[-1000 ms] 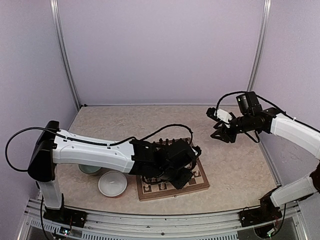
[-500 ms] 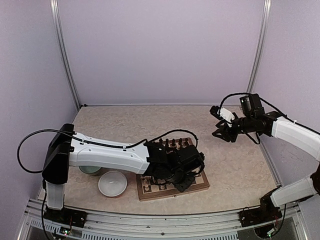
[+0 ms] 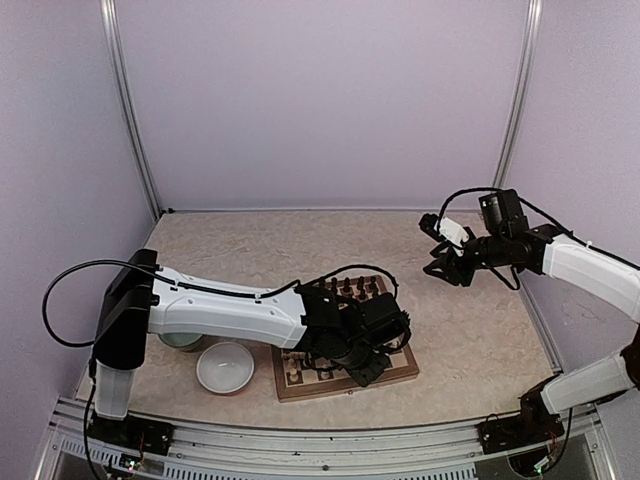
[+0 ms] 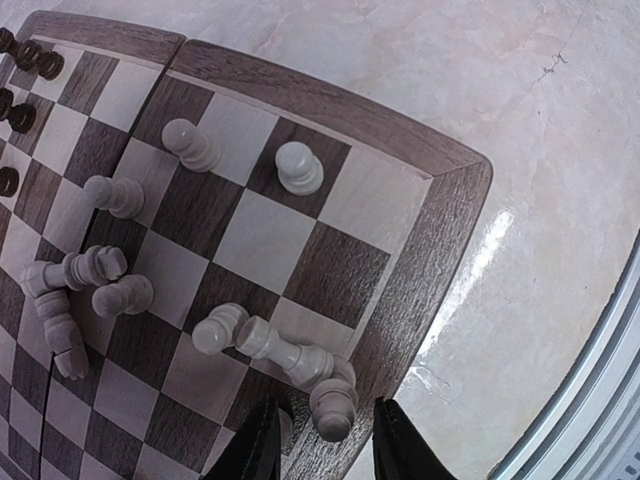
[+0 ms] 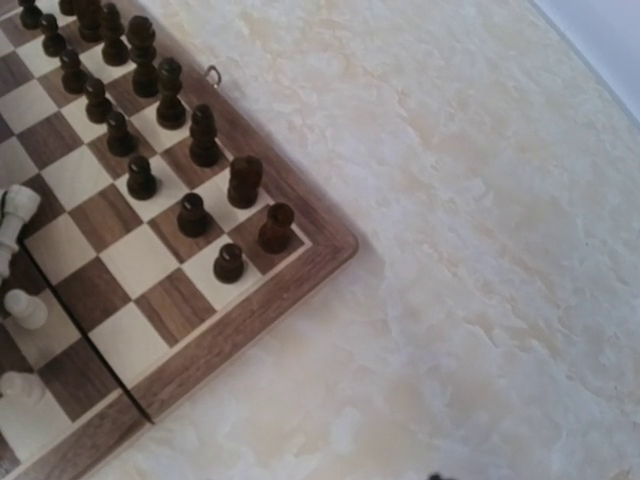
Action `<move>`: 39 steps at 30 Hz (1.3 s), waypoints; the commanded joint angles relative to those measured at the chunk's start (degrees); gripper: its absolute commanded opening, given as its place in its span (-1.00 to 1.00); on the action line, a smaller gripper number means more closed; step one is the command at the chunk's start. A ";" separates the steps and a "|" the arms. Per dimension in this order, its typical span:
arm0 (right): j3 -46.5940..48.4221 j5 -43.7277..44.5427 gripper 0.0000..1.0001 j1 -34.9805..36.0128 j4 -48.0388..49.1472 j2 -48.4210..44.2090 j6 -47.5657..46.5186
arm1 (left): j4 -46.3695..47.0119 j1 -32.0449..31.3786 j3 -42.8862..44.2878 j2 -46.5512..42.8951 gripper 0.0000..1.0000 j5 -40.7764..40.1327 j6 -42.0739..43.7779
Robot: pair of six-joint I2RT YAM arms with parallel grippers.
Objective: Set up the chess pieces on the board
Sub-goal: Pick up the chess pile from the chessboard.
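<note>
Start with the surface (image 3: 470, 330). The board (image 3: 330, 388) lies near its front, just right of the two bowls (image 3: 225, 367), and everything that matters is at the board's near right corner.

Your left arm (image 3: 230, 315) reaches right across the board to that corner. The right arm (image 3: 580, 262) hangs well off to the right over bare surface, so the left is clearly the nearer one.

The right end effector (image 3: 445, 265) is well apart from any piece. Its jaws are parted, and nothing shows in them.

Over on the far rows, the dark pieces (image 5: 170, 95) stand in two ranks. They look done.

The cream pieces (image 4: 75, 290) are the open job: a few stand, and several lie toppled in a loose cluster.

Now the one that counts. The left end effector (image 4: 322, 425) sits low over the corner, jaws parted, its fingers (image 4: 258, 450) flanking one cream piece (image 4: 333, 405). That piece rests at the board's edge strip, and a sliver of gap shows on each side, so nothing is gripped yet.

Its long axis looks to run along the slot between the fingers, head toward the wrist. A squeeze should therefore land across its waist.

Watch the long toppled neighbour (image 4: 285, 352) just beyond it, touching or nearly so. I'd expect it to roll if you lift crooked.
</note>
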 commanded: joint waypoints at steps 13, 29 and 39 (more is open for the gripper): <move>-0.65 -1.40 -0.10 -0.64 0.62 0.99 -0.16 | 0.20 0.45 2.06 0.77 -0.59 2.22 2.46; -0.18 -3.18 -0.12 -0.69 -0.25 0.98 1.05 | 2.19 0.81 1.03 -2.40 -0.90 2.56 5.48; 5.35 -19.43 -0.12 -2.97 -9.62 5.97 6.05 | 9.21 -1.50 -6.89 -14.05 -1.00 -0.87 16.74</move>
